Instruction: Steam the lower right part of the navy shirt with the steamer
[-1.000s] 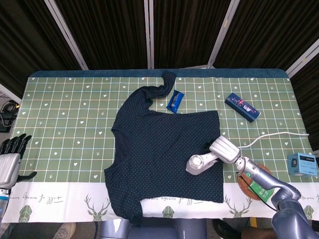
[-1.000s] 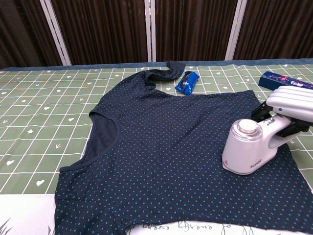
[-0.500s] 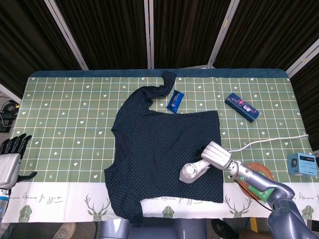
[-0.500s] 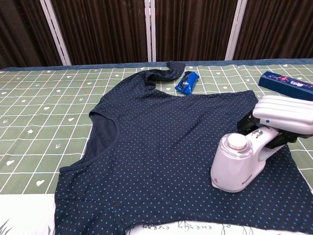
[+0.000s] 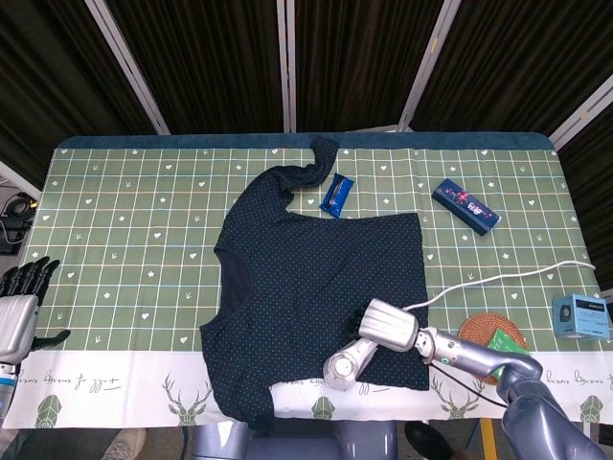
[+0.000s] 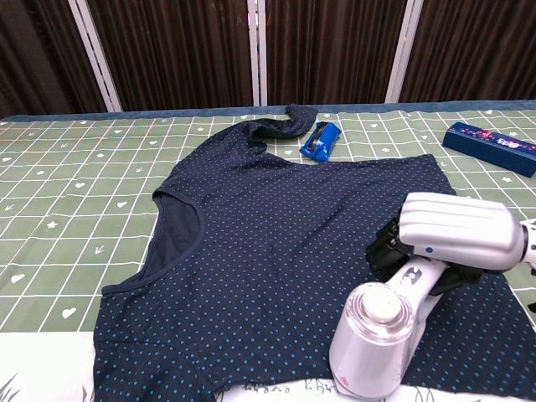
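A navy dotted shirt [image 5: 316, 287] [image 6: 276, 251] lies flat on the green checked tablecloth. My right hand [image 5: 391, 326] [image 6: 452, 241] grips the handle of the white steamer [image 5: 345, 367] [image 6: 377, 339]. The steamer's head rests on the shirt's near hem, at its lower right part, close to the table's front edge. Its white cord [image 5: 498, 278] trails off to the right. At the far left front edge, my left hand [image 5: 19, 311] hangs with fingers spread, holding nothing; the chest view does not show it.
A blue snack packet [image 5: 336, 195] [image 6: 320, 141] lies beside the shirt's far sleeve. A long blue box [image 5: 465, 205] [image 6: 490, 147] sits at the back right. A round woven coaster [image 5: 493, 337] with a green packet and a small blue box [image 5: 580, 315] stand on the right.
My right hand has dragged the steamer toward the near hem and to the left across the shirt. The left hand has not moved.
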